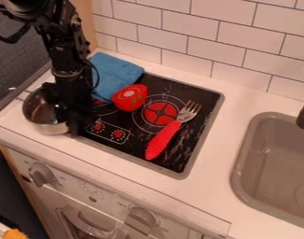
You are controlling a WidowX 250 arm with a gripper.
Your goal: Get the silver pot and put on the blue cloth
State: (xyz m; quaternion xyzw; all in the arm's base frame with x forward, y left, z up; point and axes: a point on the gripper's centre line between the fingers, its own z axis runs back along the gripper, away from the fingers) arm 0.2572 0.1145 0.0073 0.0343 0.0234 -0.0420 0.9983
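Observation:
The black gripper (68,112) hangs down at the left, low over the right side of the silver pot (50,128), and covers part of its rim. The pot stands upright over the front left corner of the stovetop, with its handle toward the upper left. Behind and to the right of the gripper, the blue cloth (115,74) lies over the back left corner of the stovetop. The arm hides a strip of the cloth's left side.
On the black stovetop (207,95) are a red tomato-like toy (130,97), touching the cloth's front edge, and a fork (165,136) with a red handle. A grey sink (276,163) is at the right. White tiles (185,39) line the back.

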